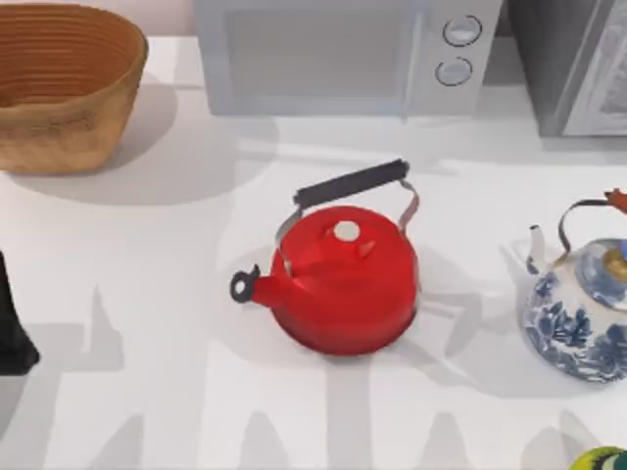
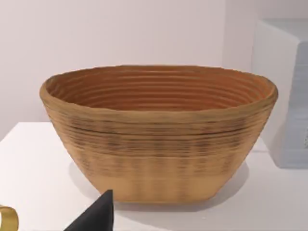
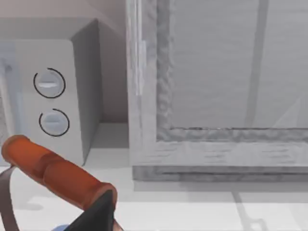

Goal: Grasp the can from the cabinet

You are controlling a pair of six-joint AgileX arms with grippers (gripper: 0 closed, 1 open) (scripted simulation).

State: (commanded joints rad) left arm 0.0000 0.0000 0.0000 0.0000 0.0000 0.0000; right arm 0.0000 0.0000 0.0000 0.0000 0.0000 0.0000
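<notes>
Left gripper (image 2: 94, 216): near left, facing basket (image 1: 59, 88); opening cannot be told.
Cabinet (image 1: 568, 69): far right, door closed.
Can: hidden, presumably inside cabinet; likely light, rigid, slippery; best gripped mid-body.
Right gripper (image 3: 96, 214): facing cabinet; opening cannot be told.

A red kettle (image 1: 345, 279) with a black handle stands upright at the middle of the white table (image 1: 147, 294), its spout toward the left. A woven basket (image 1: 61, 83) sits at the far left corner, a grey microwave (image 1: 343, 54) with two round dials stands at the back, and beside it on the right is a grey cabinet (image 1: 578, 64) with a closed door. A blue-and-white patterned kettle (image 1: 578, 318) with an orange-gripped handle stands at the right edge, and a round yellow-green and black thing (image 1: 600, 459) lies at the near right corner.
</notes>
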